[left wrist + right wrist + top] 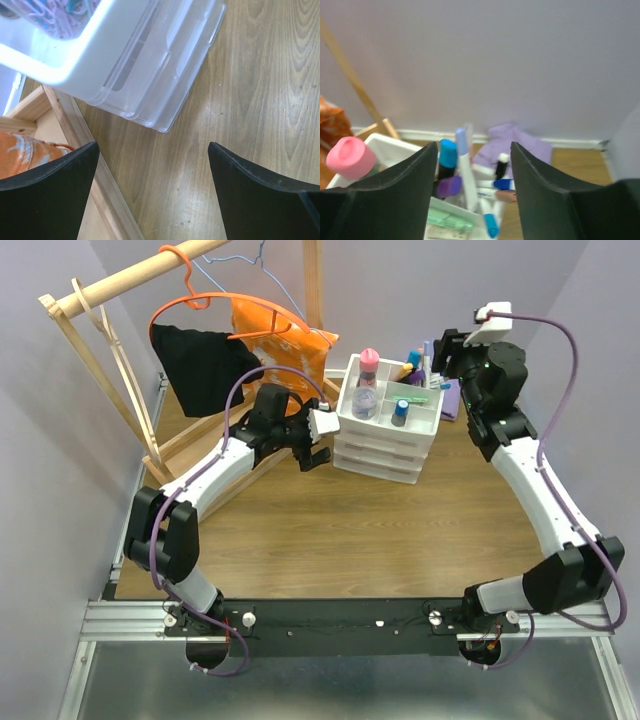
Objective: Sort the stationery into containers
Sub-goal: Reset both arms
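We start with the wooden table (330,540). The clothes rack (100,350) fills its far left. The white three-drawer organiser (385,458) stands at far centre with the divided tray (425,420) on top. Several pieces already sit in the tray's compartments, among them a pink-capped bottle (369,360) and a green pen (420,397).

The left gripper (152,147) hangs low just left of the organiser. Its fingers are spread wide with nothing between them, and its camera shows mostly drawers and bare wood. The right gripper (472,150) hovers over the tray's far right corner, and its fingers are also spread and empty.

We judge that the coming move turns on what lies beneath that right gripper. In the tray's far right compartment, a small heap of pens (502,184) sticks out over the edge. In the wrist view it shows in the gap between the fingers, below them.

The pens cross one another, so they share no long axis, and the fingers would have to be turned for whichever pen is chosen. A lavender-capped white pen (464,170) stands nearly upright to the left of the heap. A blue-capped highlighter (447,154) and a purple highlighter (449,186) stand beside it. We cannot tell whether these three stand in the far right compartment or just behind it.

The right arm is clearly the nearer one, since the heap lies at the far right of the organiser, away from the left arm.
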